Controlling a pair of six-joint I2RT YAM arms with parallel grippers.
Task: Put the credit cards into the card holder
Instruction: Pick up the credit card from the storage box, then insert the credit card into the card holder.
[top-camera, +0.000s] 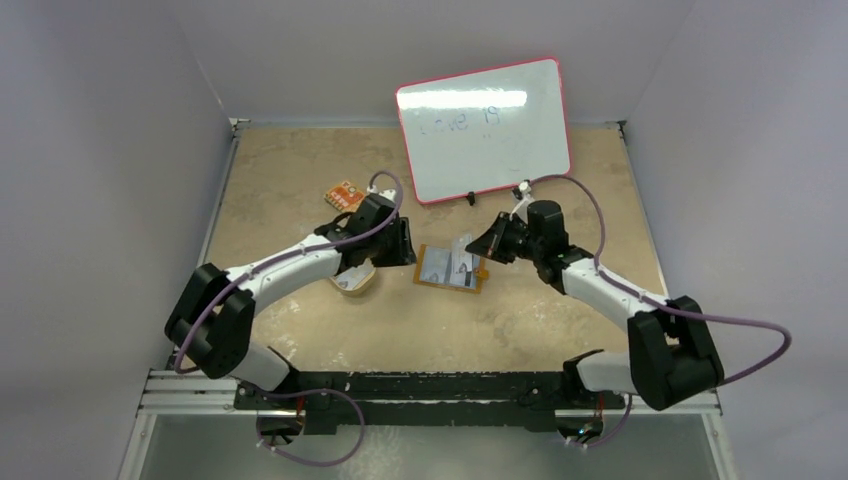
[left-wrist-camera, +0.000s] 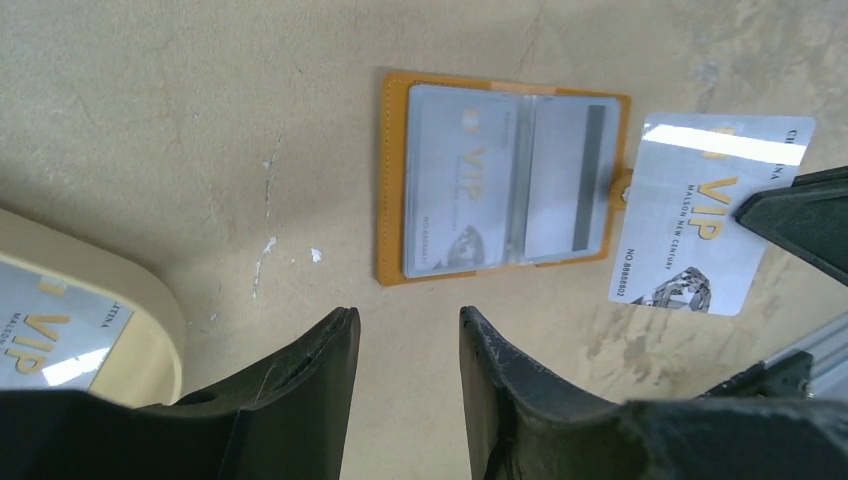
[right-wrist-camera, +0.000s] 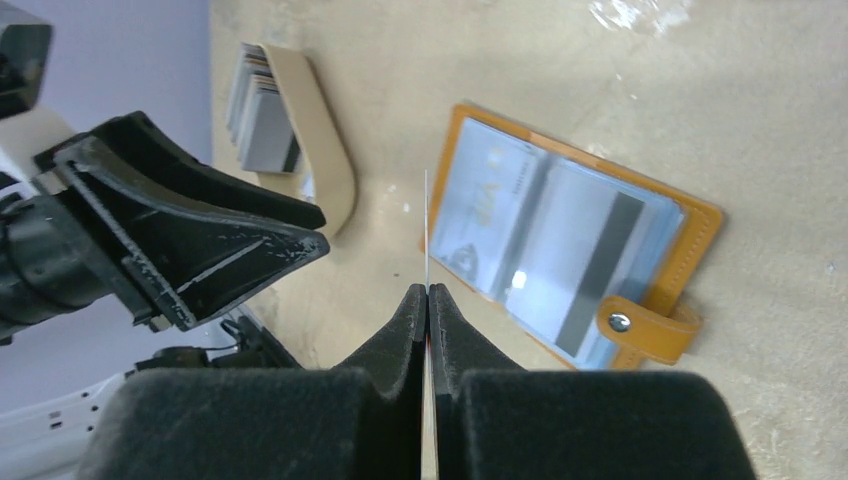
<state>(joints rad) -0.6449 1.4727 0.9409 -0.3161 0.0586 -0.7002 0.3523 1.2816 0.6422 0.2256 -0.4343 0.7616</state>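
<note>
Just beside the card holder (left-wrist-camera: 500, 180), right claw (right-wrist-camera: 428, 300) clenched on one card (left-wrist-camera: 700, 215) by its thin edge, may skew and miss; left claw (left-wrist-camera: 407, 320) released, empty

The table (top-camera: 560, 310) bears an open card holder (top-camera: 450, 266), tan dish (left-wrist-camera: 145, 300), and orange patterned piece (top-camera: 343, 195).

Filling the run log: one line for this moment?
right claw: shut on card | left claw: open, empty | card holder: open flat on table | dish: holds spare cards
</note>
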